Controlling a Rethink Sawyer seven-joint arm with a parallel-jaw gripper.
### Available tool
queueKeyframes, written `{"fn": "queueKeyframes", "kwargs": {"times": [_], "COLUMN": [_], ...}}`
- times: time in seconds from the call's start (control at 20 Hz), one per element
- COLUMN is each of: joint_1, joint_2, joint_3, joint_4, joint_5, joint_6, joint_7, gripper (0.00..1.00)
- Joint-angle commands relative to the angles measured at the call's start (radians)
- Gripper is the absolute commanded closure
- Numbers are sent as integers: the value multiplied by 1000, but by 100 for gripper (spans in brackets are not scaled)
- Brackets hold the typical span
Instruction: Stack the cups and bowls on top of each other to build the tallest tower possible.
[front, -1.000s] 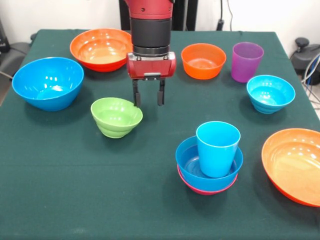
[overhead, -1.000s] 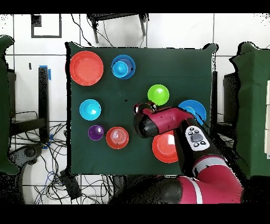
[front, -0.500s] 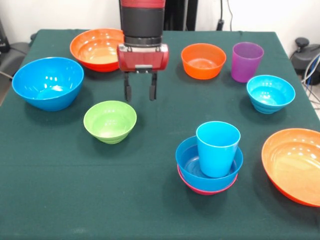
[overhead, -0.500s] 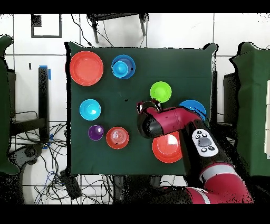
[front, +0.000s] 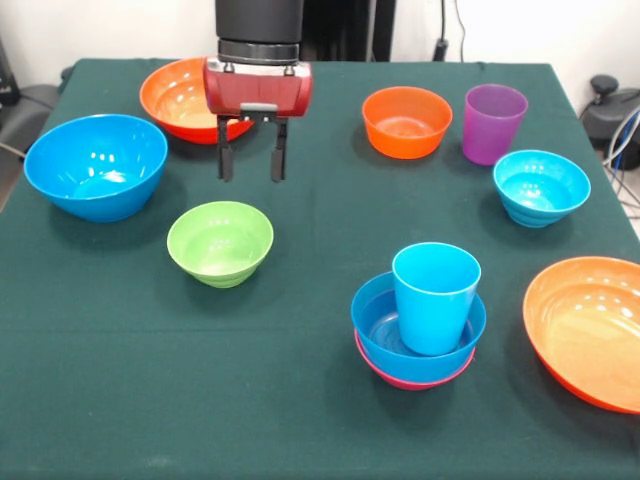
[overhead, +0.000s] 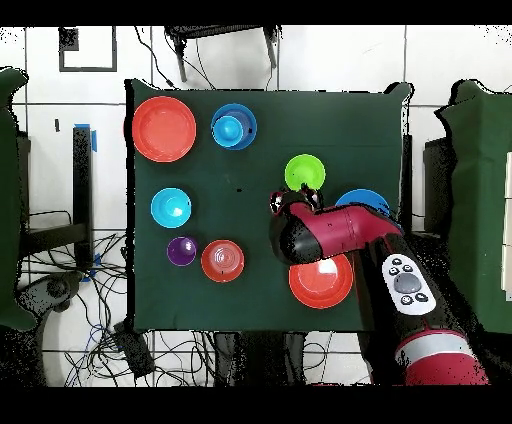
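The hand (front: 250, 160) has lifted off the green bowl (front: 220, 242), fingers parted and empty; the bowl sits upright on the counter (front: 150, 380), away from the tower (front: 418, 330)

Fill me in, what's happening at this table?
The Sawyer's gripper hangs open and empty above the cloth, just behind the green bowl, holding nothing. The tower so far is a light blue cup in a blue bowl on a pink one. The purple cup and the other bowls sit loose around the table.
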Motion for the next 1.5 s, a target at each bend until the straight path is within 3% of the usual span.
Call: {"fn": "queueKeyframes", "kwargs": {"times": [0.05,0.4,0.7,1.5], "joint_1": [44,102,112,48], "joint_2": [44,93,105,135], "joint_3": [56,3,-4,47], "joint_4": [4,-41,-60,-103], "joint_5": [-36,-54,-45,-59], "joint_6": [89,52,52,63], "joint_7": [-50,-6,-7,-76], "gripper": [0,0,0,0]}}
